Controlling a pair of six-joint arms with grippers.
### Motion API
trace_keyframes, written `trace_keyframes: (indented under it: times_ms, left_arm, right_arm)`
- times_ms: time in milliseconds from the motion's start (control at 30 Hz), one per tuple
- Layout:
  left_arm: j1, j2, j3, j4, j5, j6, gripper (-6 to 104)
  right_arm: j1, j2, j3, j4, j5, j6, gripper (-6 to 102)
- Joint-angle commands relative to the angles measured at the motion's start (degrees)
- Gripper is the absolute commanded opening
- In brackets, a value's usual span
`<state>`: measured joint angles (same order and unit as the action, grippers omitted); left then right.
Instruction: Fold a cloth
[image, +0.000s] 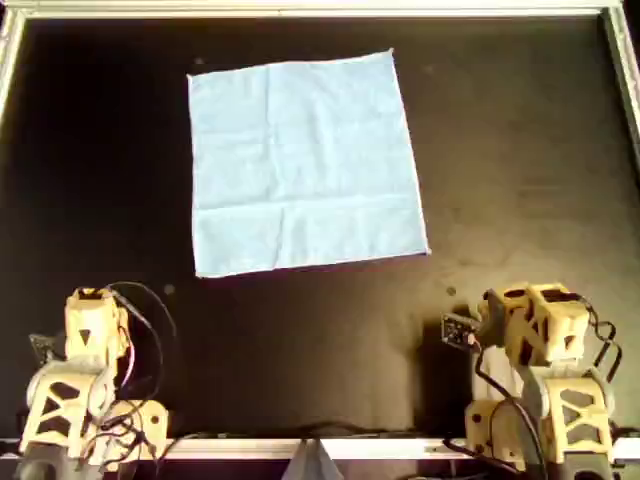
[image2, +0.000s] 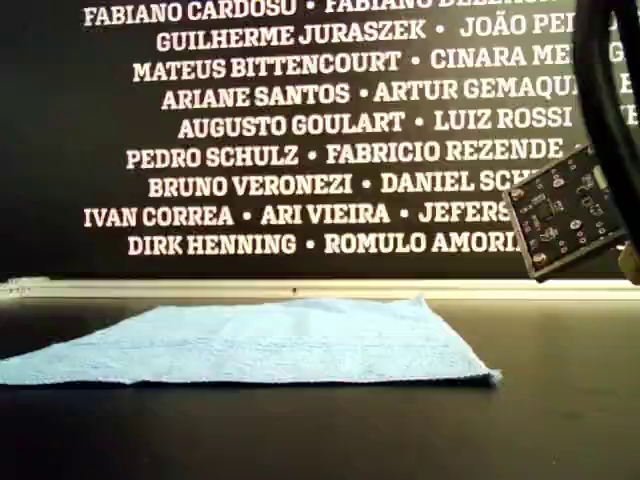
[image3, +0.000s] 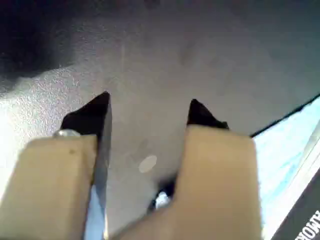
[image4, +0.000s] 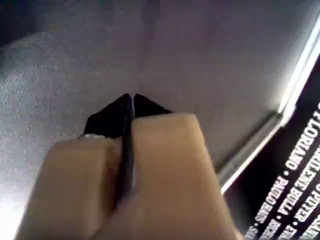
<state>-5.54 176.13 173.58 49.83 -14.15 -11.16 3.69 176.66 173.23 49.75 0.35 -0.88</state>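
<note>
Item: cloth (image: 305, 165), light blue, square, lying spread flat on the black table (image: 520, 150), faint crease lines crossing it; in the overhead view it is sitting just toward 12 o'clock of the table's middle, turned a little off square, its near edge facing 6 o'clock, nothing touching it. In the exterior view the cloth (image2: 270, 340) is lying low and flat, one corner pointing toward 4 o'clock. Item: my first gripper (image3: 149, 102), tan body, black fingertips (image3: 95, 115) standing apart with bare table showing between them, holding nothing; a strip of the cloth (image3: 295, 145) is showing at its picture's edge, well apart from the tips. Item: my second gripper (image4: 132, 97), same make, its black tips pressing together with no gap and nothing between them, hanging over bare table, a pale rail (image4: 260, 145) running near. Item: two arms in the overhead view, one arm (image: 90, 360) resting at 7 o'clock and another arm (image: 545, 370) at 5 o'clock, both well apart from the cloth; the wrist views are not showing which is first and which second. Item: circuit board (image2: 570, 210), hanging tilted at 3 o'clock in the exterior view, a black cable (image2: 600, 80) curving above it. Item: dark wall (image2: 60, 120) behind the table, carrying rows of white printed names, a pale rail (image2: 300, 288) running along its foot
</note>
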Motion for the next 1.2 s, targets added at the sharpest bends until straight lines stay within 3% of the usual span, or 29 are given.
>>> trace_keyframes:
  times_ms: [0, 600, 1033, 1167]
  left_arm:
    - [1.05, 0.70, -0.70, -2.02, 7.29, 0.26, 14]
    - [1.23, 0.70, -0.70, -1.49, 6.42, -0.09, 12]
    - [0.53, 0.70, -0.70, -1.93, 7.38, -0.26, 9]
    - [0.35, 0.70, -0.70, -1.76, 7.47, 0.70, 11]
  right_arm:
    - [0.00, 2.37, 0.70, 0.18, -0.26, 0.26, -1]
    - [0.00, 2.37, 0.70, 0.18, -0.70, 0.35, -1]
    - [-0.09, 2.37, 0.09, 0.00, -0.18, -0.26, -1]
    - [-0.09, 2.37, -0.35, -2.46, -0.09, -0.35, 1]
